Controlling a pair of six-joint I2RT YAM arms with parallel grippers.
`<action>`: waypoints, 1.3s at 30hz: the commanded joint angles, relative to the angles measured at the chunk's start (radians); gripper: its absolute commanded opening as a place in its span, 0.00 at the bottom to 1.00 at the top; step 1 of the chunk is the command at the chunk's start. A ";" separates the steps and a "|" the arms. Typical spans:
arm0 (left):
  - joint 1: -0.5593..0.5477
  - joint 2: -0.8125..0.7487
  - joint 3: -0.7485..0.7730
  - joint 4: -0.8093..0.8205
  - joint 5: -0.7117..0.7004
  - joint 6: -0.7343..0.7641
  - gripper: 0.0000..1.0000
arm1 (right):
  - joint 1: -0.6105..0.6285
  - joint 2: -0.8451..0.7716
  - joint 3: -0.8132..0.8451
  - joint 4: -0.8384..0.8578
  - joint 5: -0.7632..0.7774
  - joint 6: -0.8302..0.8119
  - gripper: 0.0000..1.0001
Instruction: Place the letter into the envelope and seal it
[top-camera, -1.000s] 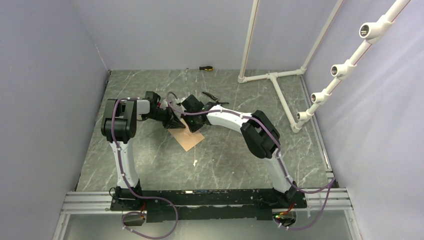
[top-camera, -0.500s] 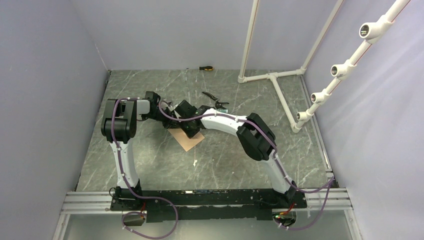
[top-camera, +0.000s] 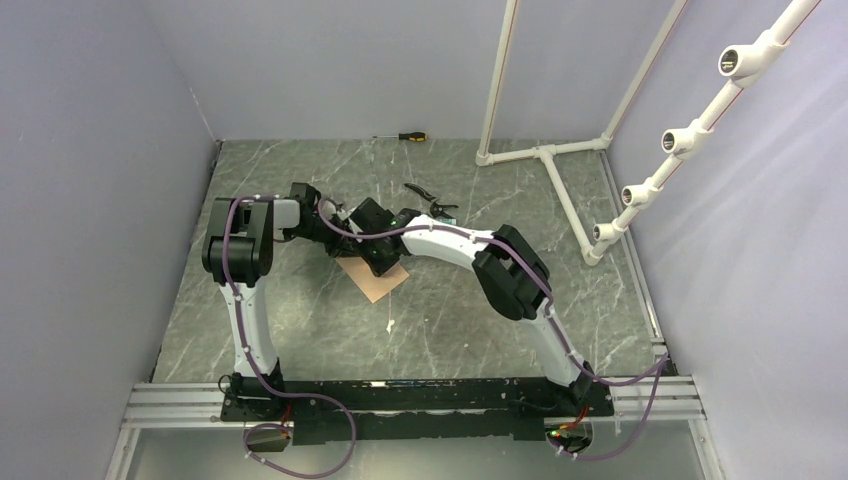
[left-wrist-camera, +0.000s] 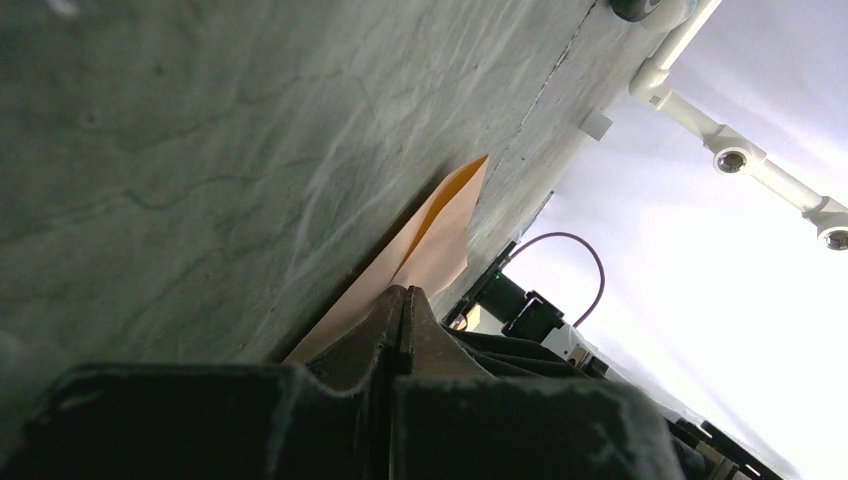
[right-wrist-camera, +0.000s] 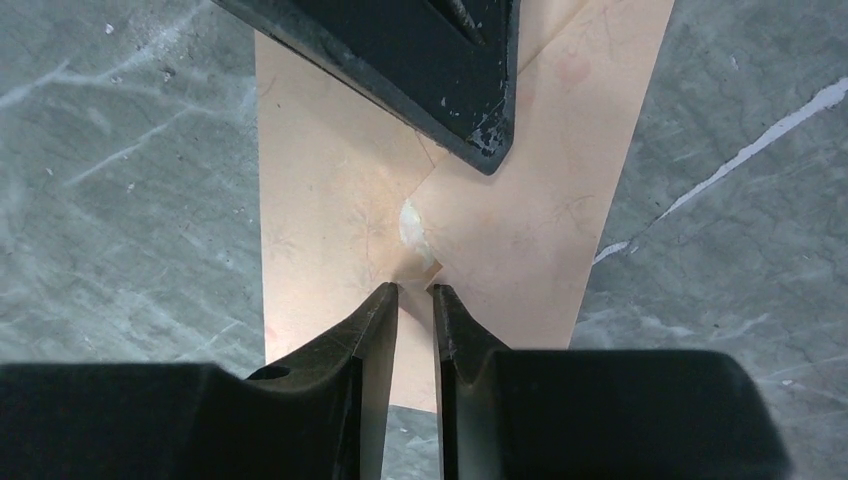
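While the sealing step is judged to be in hand, both arms reach from their bases at the near edge of the grey-green marbled worktop (top-camera: 470, 330). They meet over the kraft-brown paper envelope (top-camera: 373, 284), which lies flat a little left of the worktop's middle with one corner pointing toward the near edge. A small white scrap (top-camera: 390, 324) lies just nearer than it. The salmon-brown paper letter shows nowhere as a separate sheet and is judged to be inside. A flap edge stands slightly open, so it is taken as not yet pressed flat.

Right gripper (right-wrist-camera: 412, 292): jaws parted by a narrow slit with nothing between them. The tips are poised over the envelope's centre, just short of a pale whitish patch (right-wrist-camera: 412, 226) where the folded paper edges meet. Whether they touch the paper cannot be told.

Left gripper (left-wrist-camera: 405, 297): jaws fully closed, nothing seen between them, its blunt tip set on or just above the envelope's far part.

To seal well, the left tip should pin the envelope against sliding. The right tips should bear down on the patch and stroke outward along the folded edges, flat and slow, so the paper neither creases nor drags.

Farther off lie black-handled pliers (top-camera: 430, 200); at the far edge, an orange-and-black screwdriver (top-camera: 410, 136); at the far right corner, a white plastic pipe frame (top-camera: 545, 152).
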 joint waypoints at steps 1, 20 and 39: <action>0.017 0.078 -0.051 -0.064 -0.220 0.023 0.02 | -0.014 0.026 0.006 0.080 -0.087 0.034 0.23; 0.017 0.055 -0.039 -0.039 -0.168 0.021 0.03 | -0.056 -0.085 -0.056 0.228 -0.304 0.072 0.23; 0.015 -0.240 0.124 -0.104 -0.087 0.076 0.48 | -0.254 -0.550 -0.457 0.285 0.150 0.292 0.32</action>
